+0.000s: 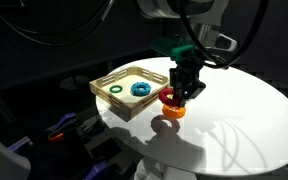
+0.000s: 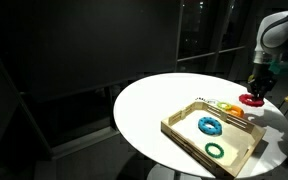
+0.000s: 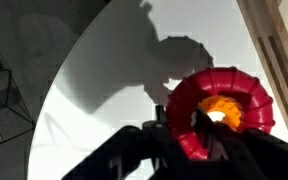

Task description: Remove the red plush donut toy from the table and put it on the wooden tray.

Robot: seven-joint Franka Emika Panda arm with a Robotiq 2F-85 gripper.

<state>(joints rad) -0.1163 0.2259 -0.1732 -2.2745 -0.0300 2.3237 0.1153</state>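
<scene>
The red plush donut toy (image 1: 169, 97) hangs in my gripper (image 1: 183, 90), lifted a little above the white round table (image 1: 246, 112). The gripper is shut on the ring's rim. In the wrist view the red donut (image 3: 246, 92) fills the lower right, with the dark fingers (image 3: 198, 138) across its near edge. An orange ring (image 1: 173, 111) lies on the table right below it and shows through the red ring's hole (image 3: 222, 108). The wooden tray (image 1: 108, 81) stands just beside them. It also shows in an exterior view (image 2: 189, 133), with the red donut (image 2: 250, 100) past its far side.
A blue ring (image 1: 140, 89) and a green ring (image 1: 115, 91) lie in the tray; both show again in an exterior view, blue (image 2: 210, 125) and green (image 2: 215, 150). The tray's wall (image 3: 282, 50) runs along the right of the wrist view. Dark surroundings lie beyond the table edge.
</scene>
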